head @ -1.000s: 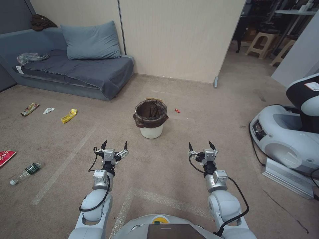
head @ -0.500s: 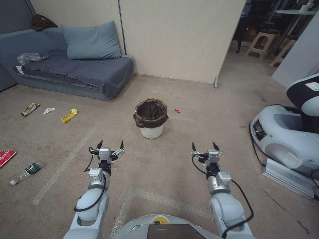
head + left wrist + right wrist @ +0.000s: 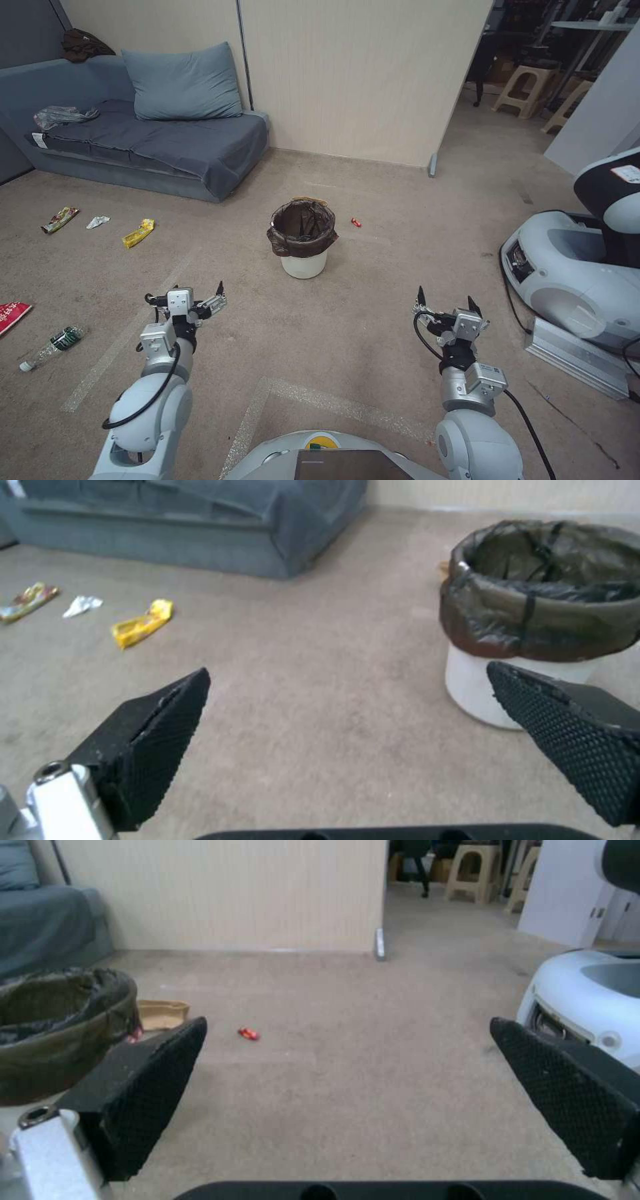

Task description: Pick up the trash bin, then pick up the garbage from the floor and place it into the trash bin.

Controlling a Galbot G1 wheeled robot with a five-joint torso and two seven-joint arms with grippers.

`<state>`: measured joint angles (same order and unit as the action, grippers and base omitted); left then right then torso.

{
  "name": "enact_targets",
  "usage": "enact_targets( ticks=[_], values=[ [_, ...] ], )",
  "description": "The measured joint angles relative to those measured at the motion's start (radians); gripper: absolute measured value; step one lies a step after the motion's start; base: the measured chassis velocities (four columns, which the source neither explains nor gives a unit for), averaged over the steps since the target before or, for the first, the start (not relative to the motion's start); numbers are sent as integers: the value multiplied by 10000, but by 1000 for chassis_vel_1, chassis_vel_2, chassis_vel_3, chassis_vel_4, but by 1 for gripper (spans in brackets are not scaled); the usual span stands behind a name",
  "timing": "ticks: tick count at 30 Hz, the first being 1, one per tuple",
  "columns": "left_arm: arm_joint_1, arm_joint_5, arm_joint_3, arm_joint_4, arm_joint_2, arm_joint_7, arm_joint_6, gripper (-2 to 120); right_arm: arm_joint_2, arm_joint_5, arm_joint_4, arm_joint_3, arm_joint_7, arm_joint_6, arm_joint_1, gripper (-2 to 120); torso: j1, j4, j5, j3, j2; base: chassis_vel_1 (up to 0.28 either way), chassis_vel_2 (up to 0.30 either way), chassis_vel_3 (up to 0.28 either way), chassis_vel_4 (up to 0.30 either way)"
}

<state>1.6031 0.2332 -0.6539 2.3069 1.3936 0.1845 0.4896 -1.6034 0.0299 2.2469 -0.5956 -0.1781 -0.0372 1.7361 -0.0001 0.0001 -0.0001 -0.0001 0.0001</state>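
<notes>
My left gripper [image 3: 187, 298] and right gripper [image 3: 445, 305] hover above the carpet, jaws spread, holding nothing. The trash bin [image 3: 303, 263] stands upright ahead, between them.

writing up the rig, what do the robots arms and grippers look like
Both arms are rounded, glossy white-grey shells ending in silver metal wrist blocks, each trailed by a looping black cable. The left gripper and right gripper have pointed black fingers with dimpled textured pads.
</notes>
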Motion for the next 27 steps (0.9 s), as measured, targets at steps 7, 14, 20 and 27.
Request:
enact_targets(
  ticks=[7,14,20,27],
  values=[
    [155,705,-332,929,-331,537,1505,100,58,-12,-88,-15,113,-157,-95,100,0,-1,1,1,0,0,0,0,0],
    [320,468,-407,925,-443,388,1653,100,109,-14,-228,-18,159,-110,-216,100,0,-1,1,1,0,0,0,0,0],
    [299,321,-337,894,-445,329,1604,100,151,-2,-295,17,194,-44,-275,100,-1,-2,1,0,0,-23,25,20,-17],
    [277,226,-285,837,-454,308,1568,100,200,12,-345,-8,189,-36,-331,100,0,-1,1,0,0,-159,161,162,-160]
  ],
)
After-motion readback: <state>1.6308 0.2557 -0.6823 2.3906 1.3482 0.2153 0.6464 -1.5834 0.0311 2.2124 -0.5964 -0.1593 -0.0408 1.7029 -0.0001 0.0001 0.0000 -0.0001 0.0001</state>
